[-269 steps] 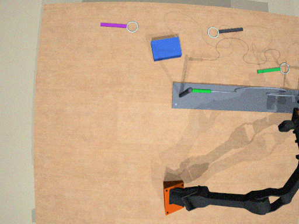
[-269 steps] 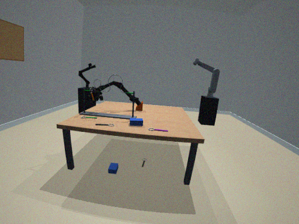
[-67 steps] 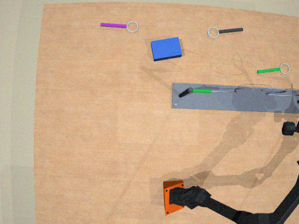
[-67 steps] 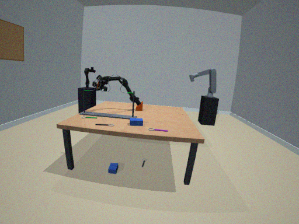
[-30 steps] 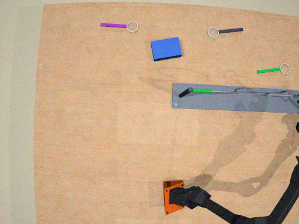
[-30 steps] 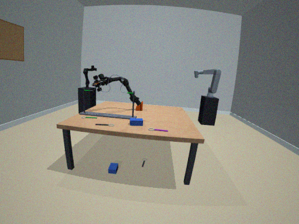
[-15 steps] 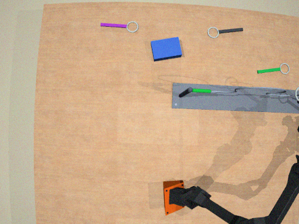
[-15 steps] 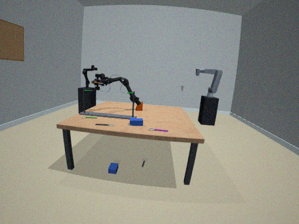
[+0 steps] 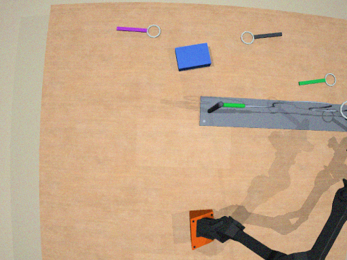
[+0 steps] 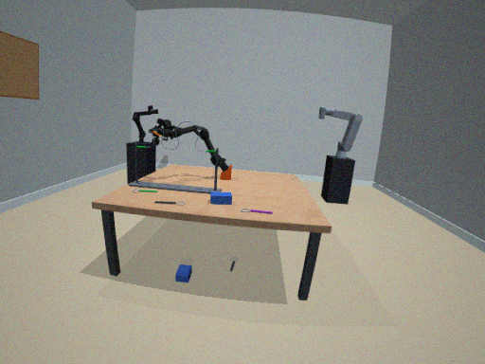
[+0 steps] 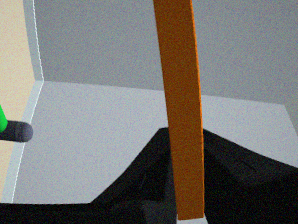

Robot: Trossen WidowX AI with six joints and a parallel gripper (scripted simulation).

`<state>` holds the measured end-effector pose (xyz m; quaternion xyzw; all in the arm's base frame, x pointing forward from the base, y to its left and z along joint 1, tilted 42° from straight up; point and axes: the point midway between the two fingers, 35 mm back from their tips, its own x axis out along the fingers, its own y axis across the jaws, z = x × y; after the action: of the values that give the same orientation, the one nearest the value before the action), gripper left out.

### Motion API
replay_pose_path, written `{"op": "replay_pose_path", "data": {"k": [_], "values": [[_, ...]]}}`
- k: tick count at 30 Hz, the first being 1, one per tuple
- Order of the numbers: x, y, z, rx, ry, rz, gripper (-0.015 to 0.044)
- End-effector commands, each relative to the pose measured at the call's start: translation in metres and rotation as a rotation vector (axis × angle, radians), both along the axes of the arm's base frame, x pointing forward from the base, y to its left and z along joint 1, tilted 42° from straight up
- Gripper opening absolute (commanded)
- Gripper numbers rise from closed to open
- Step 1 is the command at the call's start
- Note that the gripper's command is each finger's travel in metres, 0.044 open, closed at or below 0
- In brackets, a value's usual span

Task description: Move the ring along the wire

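Observation:
My gripper (image 10: 155, 135) (image 11: 177, 136) is shut on the orange handle (image 10: 155, 133) (image 11: 181, 90), above the table near the left post (image 10: 136, 166). It is outside the overhead view. A pale ring (image 9: 341, 110) shows partly at that view's right edge. The wire (image 9: 291, 102) is grey and curved between the posts. One green part (image 9: 234, 105) (image 10: 211, 151) (image 11: 2, 120) adjoins the dark right post (image 9: 215, 107) (image 10: 216, 172); the other green part (image 10: 141, 147) is by the left post. Whether the wire passes through the ring, or touches it, I cannot tell.
A grey base (image 9: 237, 120) carries the posts. A blue block (image 9: 193, 55) (image 10: 221, 198) and rings with purple (image 9: 132, 29) (image 10: 261, 211), black (image 9: 268, 35) (image 10: 166, 203) and green (image 9: 312, 82) (image 10: 148, 191) handles lie on the table. My arm's orange mount (image 9: 203, 242) (image 10: 226, 172) stands behind the base.

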<state>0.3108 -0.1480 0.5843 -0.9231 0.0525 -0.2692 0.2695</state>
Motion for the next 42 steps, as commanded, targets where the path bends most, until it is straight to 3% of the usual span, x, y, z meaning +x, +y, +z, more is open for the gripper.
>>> {"op": "replay_pose_path", "data": {"k": [1,14,42], "values": [[0.001,-0.001,-0.002,-0.041,0.005,-0.006,-0.015],[0.003,-0.02,-0.01,0.04,0.013,-0.006,-0.015],[0.012,-0.08,-0.077,0.623,0.061,0.033,-0.015]]}}
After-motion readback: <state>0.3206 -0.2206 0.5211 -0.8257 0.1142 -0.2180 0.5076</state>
